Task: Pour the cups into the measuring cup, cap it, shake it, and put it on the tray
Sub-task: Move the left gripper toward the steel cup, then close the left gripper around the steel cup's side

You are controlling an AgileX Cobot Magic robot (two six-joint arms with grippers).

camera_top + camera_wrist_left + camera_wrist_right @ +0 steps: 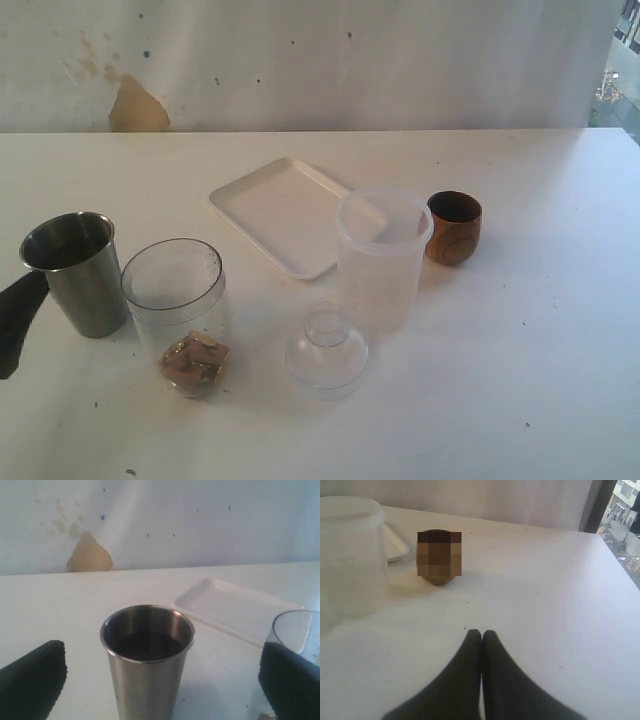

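Observation:
The steel tumbler (75, 272) stands upright at the left of the table. My left gripper (162, 655) is open, with its black fingers (31, 680) either side of the tumbler (147, 665) and not touching it. Beside the tumbler is the clear measuring cup (178, 300), with brown pieces (195, 362) at its bottom. The clear dome cap (327, 350) lies on the table in front. The white tray (290, 212) lies further back. The wooden cup (454, 227) stands at the right. My right gripper (481, 632) is shut and holds nothing, some way short of the wooden cup (439, 557).
A frosted plastic tub (382, 260) stands between the tray and the dome cap, next to the wooden cup. The white table runs back to a stained wall. The table's right edge (615, 565) shows in the right wrist view.

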